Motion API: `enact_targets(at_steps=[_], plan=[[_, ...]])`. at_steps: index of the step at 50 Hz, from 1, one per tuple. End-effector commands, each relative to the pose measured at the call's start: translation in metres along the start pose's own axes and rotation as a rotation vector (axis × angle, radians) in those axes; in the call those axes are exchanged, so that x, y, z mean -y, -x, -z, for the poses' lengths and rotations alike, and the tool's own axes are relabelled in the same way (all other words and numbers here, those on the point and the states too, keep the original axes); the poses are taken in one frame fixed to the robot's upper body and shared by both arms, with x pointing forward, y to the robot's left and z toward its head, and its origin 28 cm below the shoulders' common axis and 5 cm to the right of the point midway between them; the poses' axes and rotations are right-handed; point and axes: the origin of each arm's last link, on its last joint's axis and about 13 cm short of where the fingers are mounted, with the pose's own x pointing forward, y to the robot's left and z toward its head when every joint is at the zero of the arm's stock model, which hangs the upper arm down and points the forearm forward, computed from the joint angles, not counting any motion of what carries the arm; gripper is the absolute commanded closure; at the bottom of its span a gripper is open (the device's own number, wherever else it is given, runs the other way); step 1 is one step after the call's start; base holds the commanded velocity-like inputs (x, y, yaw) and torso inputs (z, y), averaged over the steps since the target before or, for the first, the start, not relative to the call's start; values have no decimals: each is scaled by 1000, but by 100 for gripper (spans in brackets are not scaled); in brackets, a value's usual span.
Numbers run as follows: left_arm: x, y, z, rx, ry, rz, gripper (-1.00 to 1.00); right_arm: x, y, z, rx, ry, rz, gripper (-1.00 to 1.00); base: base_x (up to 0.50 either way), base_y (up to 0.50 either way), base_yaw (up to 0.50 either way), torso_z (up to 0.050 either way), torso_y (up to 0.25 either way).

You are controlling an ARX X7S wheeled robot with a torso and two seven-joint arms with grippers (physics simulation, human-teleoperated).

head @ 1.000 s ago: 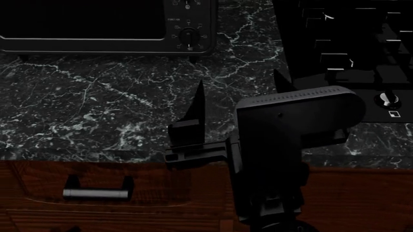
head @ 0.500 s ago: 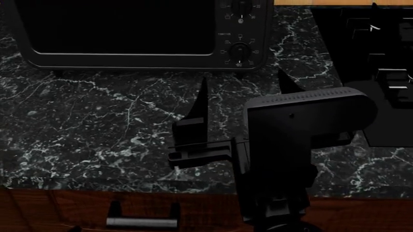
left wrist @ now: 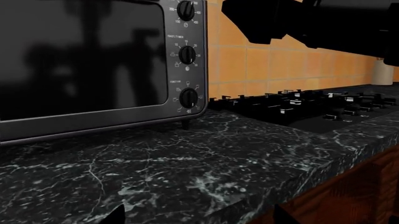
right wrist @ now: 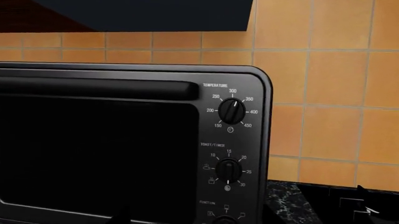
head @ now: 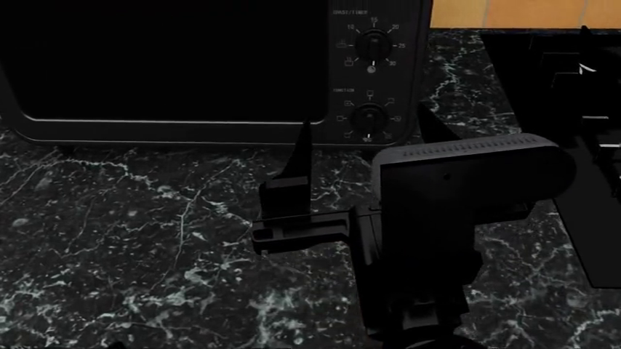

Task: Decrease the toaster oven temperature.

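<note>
Right gripper (head: 359, 142) wide open, empty, just short of toaster oven (head: 194, 73) knob column, left gripper open and empty

Home kitchen indicated: black white-veined marble countertop (left wrist: 206, 163), orange square-tiled backsplash (right wrist: 324, 93), glossy black gas stovetop with grates (left wrist: 311, 105), black glass-doored toaster oven (right wrist: 124, 149) with knob marked TEMPERATURE (right wrist: 233, 111), reddish-brown wooden cabinet front (left wrist: 349, 196) seen below counter.

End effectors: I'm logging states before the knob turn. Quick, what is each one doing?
Left end effector: open, holding nothing.
Right end effector: open, holding nothing, in front of the toaster oven.
</note>
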Motion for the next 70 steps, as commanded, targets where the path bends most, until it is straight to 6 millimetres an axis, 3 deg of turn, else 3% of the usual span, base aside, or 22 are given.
enact_targets(at_steps=[1,24,38,54,70], plan=[[0,-1,-1,1,1,2,-100,0,2,-1,8,-9,-3,-100,293,0,0,0,0],[1,-3,-3,7,-7,15,-100,1,6,-7,16,-15,8,-100,292,0,0,0,0],[0,-5,-4,6,-8,14,-100,1,8,-9,36,3,19,-100,0,0,0,0,1],[-2,-6,-1,-3,-7,14,-100,3,7,-32,27,64,78,-100,0,0,0,0,0],[-3,-5,-2,-6,-2,16,-100,11,-11,-56,-116,-58,92,-100,0,0,0,0,0]])
